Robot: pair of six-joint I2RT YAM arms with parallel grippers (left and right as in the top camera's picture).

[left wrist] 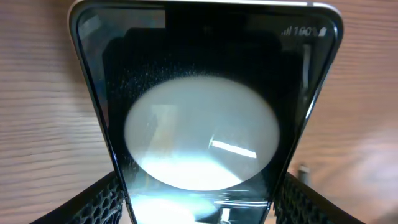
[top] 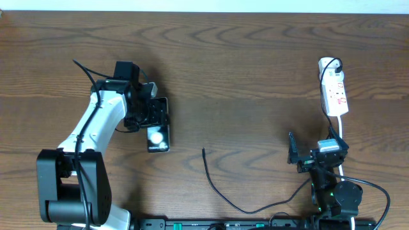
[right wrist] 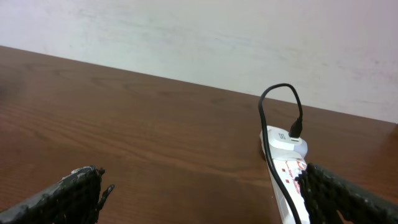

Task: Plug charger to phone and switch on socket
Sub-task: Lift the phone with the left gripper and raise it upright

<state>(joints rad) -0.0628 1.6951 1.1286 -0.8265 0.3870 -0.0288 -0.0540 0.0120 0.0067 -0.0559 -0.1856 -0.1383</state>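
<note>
The wooden table (top: 243, 57) filled the overhead view. The left arm (top: 96, 124), white with a black base at 8 o'clock, reached up and toward 3 o'clock. The left gripper (top: 148, 110) sat over the top end of the phone. In the left wrist view its meshed fingers (left wrist: 93, 199) lay against the phone's two long edges, jaws part-way open and closed on it. The phone was held above the wood.

The right arm (top: 327, 176), smaller in view and black, stood at 5 o'clock. The right gripper (top: 317, 148) pointed toward 12 o'clock, at the socket. Its jaws stood fully spread with only bare wood between them, holding nothing. Its fingers (right wrist: 68, 193) framed the lower corners of the right wrist view.

The socket (top: 333, 89) lay at 2 o'clock from the table's middle, its long side running 12 to 6. It had red marks on its face. Its thick white cord led toward 6 o'clock, beside the right arm.

The phone (top: 158, 131) was at 9 o'clock from the middle, well apart from the socket. Its glossy face showed a round white reflection.

The charger (top: 208, 174) was plugged in at the socket's 12 o'clock end, looping above it. Its free length curved from near the right arm's base toward 9 o'clock. The tip lay on bare wood at 6 o'clock from the middle. From the phone it lay toward 4 o'clock, near but not touching, and no gripper held it.
</note>
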